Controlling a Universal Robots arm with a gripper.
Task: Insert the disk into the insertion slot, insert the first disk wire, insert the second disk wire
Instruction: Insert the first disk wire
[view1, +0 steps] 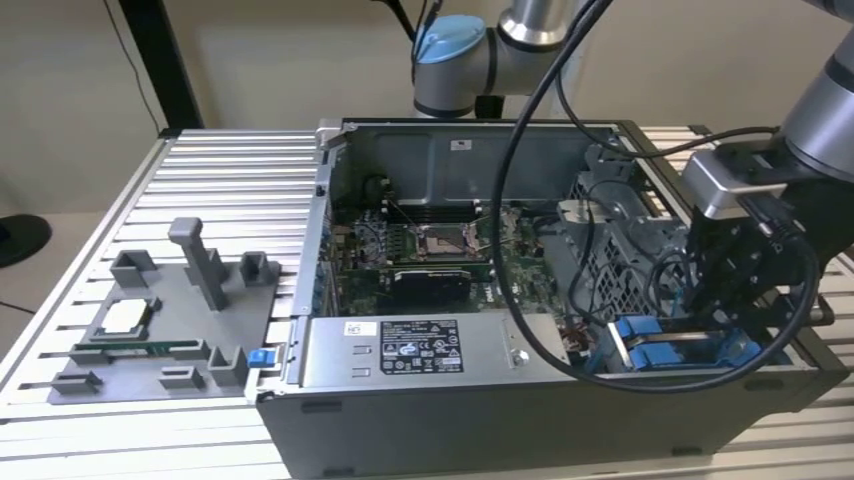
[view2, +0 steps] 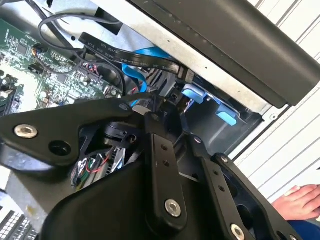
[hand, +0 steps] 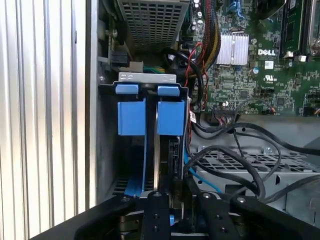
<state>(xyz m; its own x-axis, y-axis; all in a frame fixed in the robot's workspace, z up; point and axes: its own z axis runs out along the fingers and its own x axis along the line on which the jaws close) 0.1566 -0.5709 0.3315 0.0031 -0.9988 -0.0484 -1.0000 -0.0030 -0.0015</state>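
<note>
The gripper (hand: 177, 200) sits at the insertion slot (hand: 145, 77).

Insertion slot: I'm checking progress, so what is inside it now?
Two bright blue carrier tabs sit at the mouth of the insertion slot, with a blue strip running from them towards the pincer. What lies deeper, apart from the disk's metal edge showing between the tabs, is covered by the tabs and pincer.

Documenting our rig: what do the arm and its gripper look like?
The arm has silver-grey tubes and light blue joint caps, with black cables hanging from it. The gripper is black, built of linked bars with silver screws.
</note>
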